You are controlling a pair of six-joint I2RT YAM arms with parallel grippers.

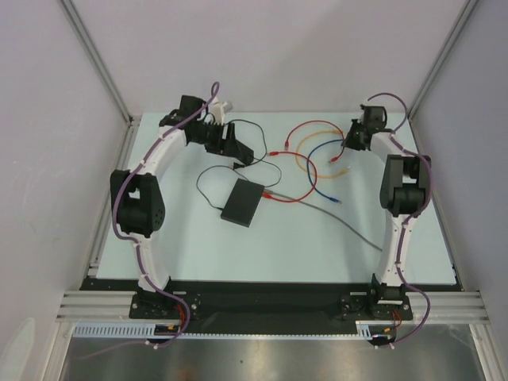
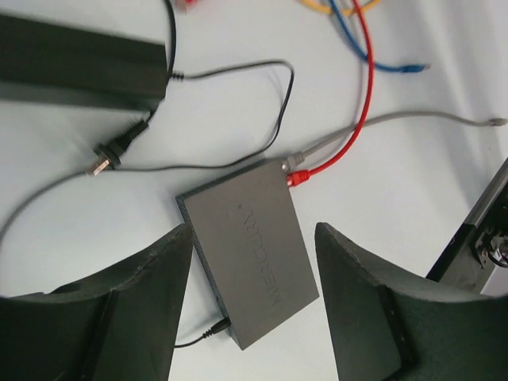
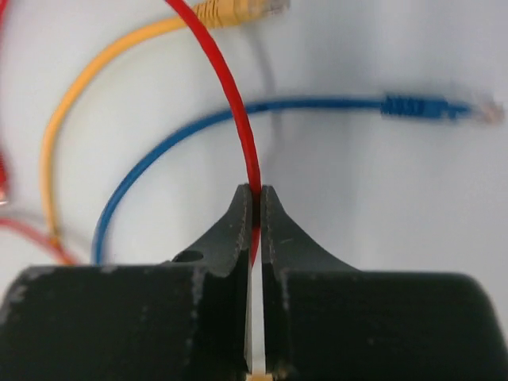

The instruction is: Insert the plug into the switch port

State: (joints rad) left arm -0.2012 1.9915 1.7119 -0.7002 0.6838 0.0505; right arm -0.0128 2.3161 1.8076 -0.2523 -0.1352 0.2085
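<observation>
The switch (image 1: 242,202) is a flat black box lying mid-table; in the left wrist view the switch (image 2: 254,246) lies below my open left gripper (image 2: 254,232), which touches nothing. A red plug (image 2: 298,178) and a grey plug (image 2: 292,159) sit at its right long edge, near the far corner; the sockets themselves are hidden. At the back right my right gripper (image 1: 350,143) is shut on a red cable (image 3: 238,119), pinched at its tips (image 3: 255,197). A loose red plug (image 1: 333,161) lies near it; I cannot tell whether it ends the held cable.
A black power adapter (image 2: 79,67) lies beyond the switch, and a thin black cord (image 2: 238,79) loops across the table. A blue cable (image 3: 317,103) and a yellow cable (image 3: 103,63) lie loose under the right gripper. A grey cable (image 1: 349,226) trails towards the right arm's base.
</observation>
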